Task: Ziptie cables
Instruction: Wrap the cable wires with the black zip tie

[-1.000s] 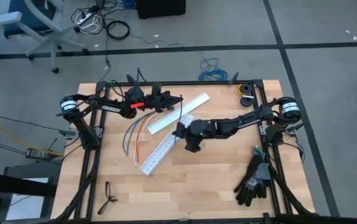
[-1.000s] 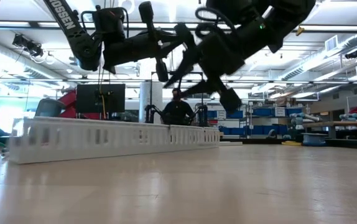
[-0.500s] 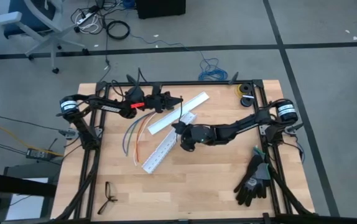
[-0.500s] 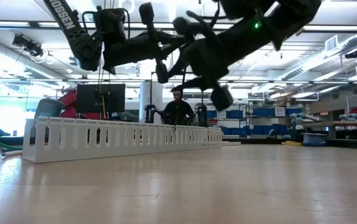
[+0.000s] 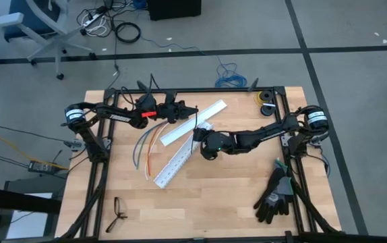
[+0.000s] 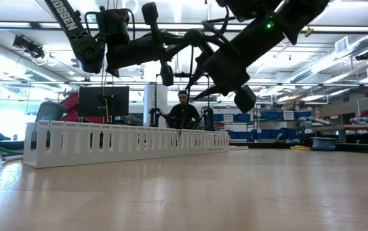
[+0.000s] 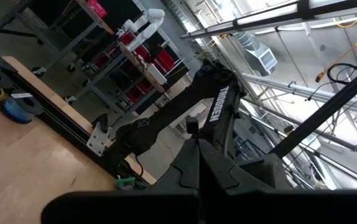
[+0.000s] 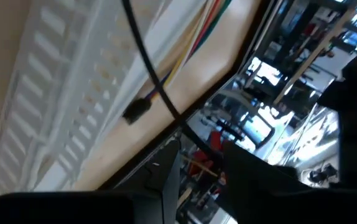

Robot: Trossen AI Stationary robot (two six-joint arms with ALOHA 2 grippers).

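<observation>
Here, both arms meet over the back half of the table (image 5: 227, 196). The left gripper (image 5: 192, 110) reaches in from the left rail, raised off the wood, jaws fully closed; whether anything sits between them can't be told. The cables (image 5: 147, 145) trail from near that arm's wrist down onto the wood as a loose fan of green, orange, red and grey wires, just beside the nearer end of the long white duct (image 5: 180, 158).

The right gripper (image 5: 199, 137) comes in from the right rail and hovers above the 2 white duct pieces, approx. where they nearly meet. Its jaws stand narrow, not closed on the ziptie (image 5: 196, 125), a thin black strip running from those jaws toward the left gripper. In the right wrist view the ziptie (image 8: 147, 68) crosses in front of the duct (image 8: 54, 106), with a small dark connector (image 8: 136, 111) hanging near it.

The 2nd, shorter duct (image 5: 195, 121) lies angled behind. Black gloves (image 5: 274, 196) rest at the right front, eyeglasses (image 5: 117, 214) at the left front. A person (image 6: 183, 112) sits in the room beyond.
</observation>
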